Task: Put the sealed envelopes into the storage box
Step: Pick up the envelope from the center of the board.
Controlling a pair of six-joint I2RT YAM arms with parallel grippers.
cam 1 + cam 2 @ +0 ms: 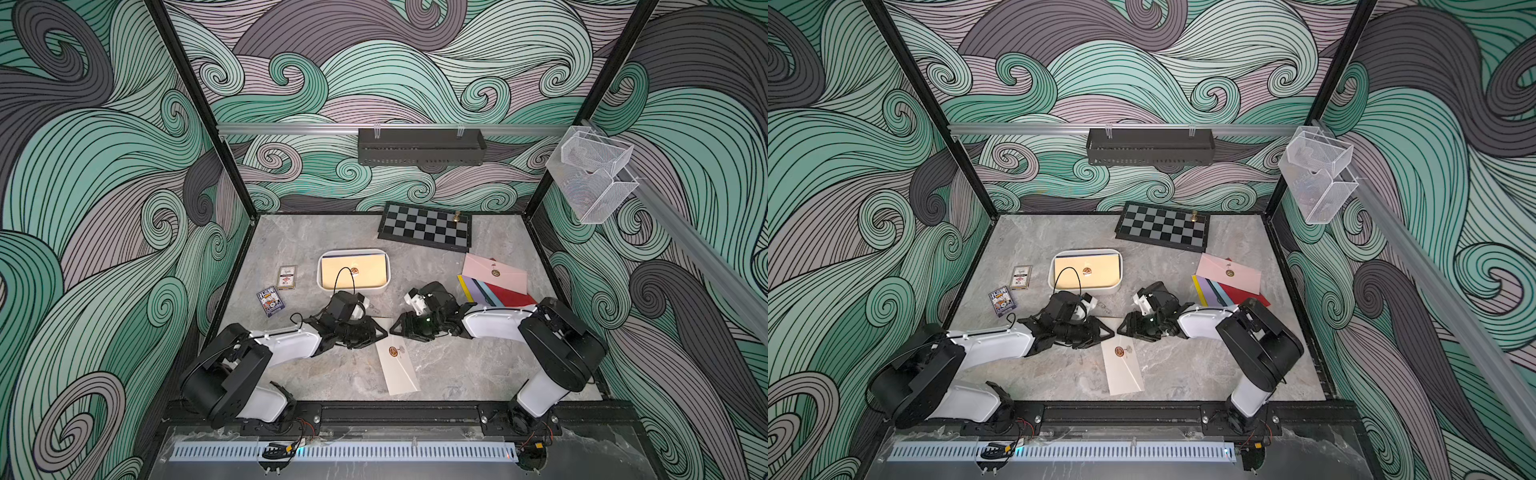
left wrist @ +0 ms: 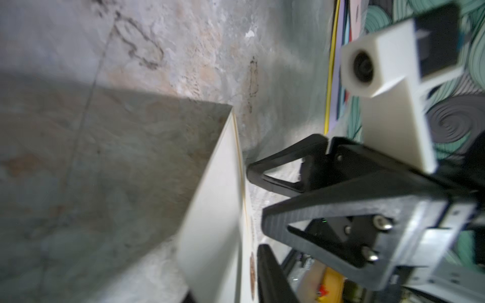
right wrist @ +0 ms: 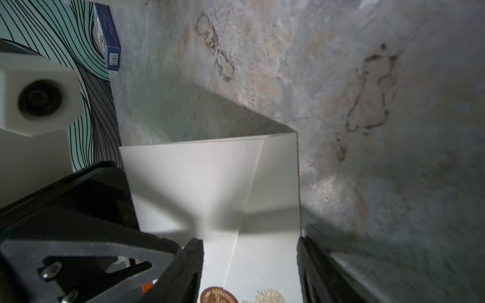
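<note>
A cream sealed envelope (image 1: 397, 365) (image 1: 1125, 370) lies near the table's front centre, its far end under both grippers. My left gripper (image 1: 380, 330) (image 2: 231, 288) is closing on that end, and the envelope (image 2: 215, 210) stands tilted on edge between its fingers. My right gripper (image 1: 397, 328) (image 3: 250, 262) faces it, open, fingers astride the envelope's sealed face (image 3: 223, 183). The white storage box (image 1: 320, 270) (image 1: 1052, 270) sits further back, with a yellow envelope (image 1: 361, 270) inside. A pink envelope (image 1: 494, 272) and a fan of coloured ones (image 1: 498, 295) lie at the right.
Two card packs (image 1: 286, 277) (image 1: 270, 301) lie left of the box. A chessboard (image 1: 424, 226) with a small brass piece (image 1: 457, 216) is at the back. A black tray (image 1: 419, 147) and a wire-mesh bin (image 1: 590, 174) hang on the walls.
</note>
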